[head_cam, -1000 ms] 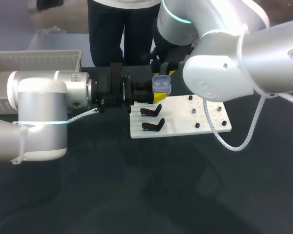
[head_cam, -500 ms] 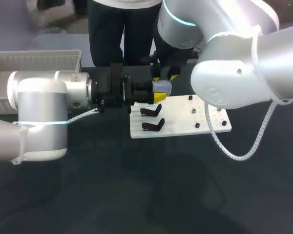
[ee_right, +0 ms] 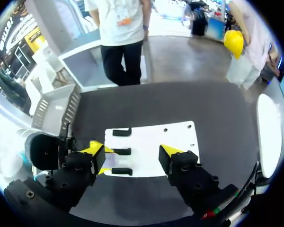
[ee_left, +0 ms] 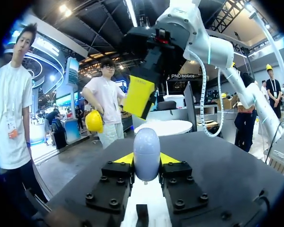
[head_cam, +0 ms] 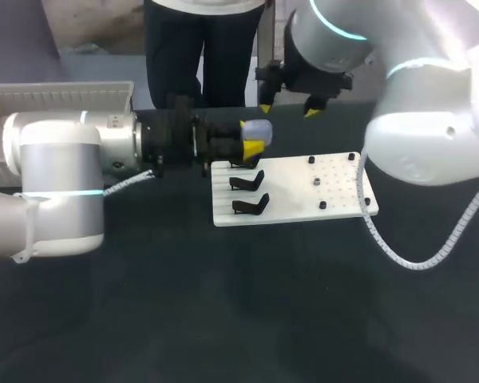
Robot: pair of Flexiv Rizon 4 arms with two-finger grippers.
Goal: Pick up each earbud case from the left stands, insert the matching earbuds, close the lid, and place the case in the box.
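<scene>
The table [head_cam: 223, 303] carries all task items. The left arm [head_cam: 56, 183] lies level along its rear, and the right arm [head_cam: 431, 120] comes in from above.

The box [head_cam: 64, 96] sits at the rear left, well apart from the work area. It is the final drop point, so it likely stays out of the way until a case is ready.

The white board [head_cam: 303, 199] lies mid-table. Black stands [head_cam: 250, 206] occupy its left part and small dark pegs [head_cam: 314, 182] its right part.

The left gripper [head_cam: 251, 137] is clamped on the earbud case [head_cam: 259, 129], with one finger on each side. It holds the case in the air over the board's rear left corner. The sideways hold probably presents the lid to the other arm.

The right gripper [head_cam: 289, 110] hangs just behind and above the case. Its jaws are spread wide and hold nothing.

View differences:
- The left wrist view shows the case [ee_left: 146, 151] end-on between the fingers as a smooth shape with no gap, so the lid appears shut. Whether earbuds are inside cannot be told.
- The right wrist view looks down between its own open fingers [ee_right: 177, 156] and shows three stands [ee_right: 122, 132]. The head view shows only two clearly.
</scene>
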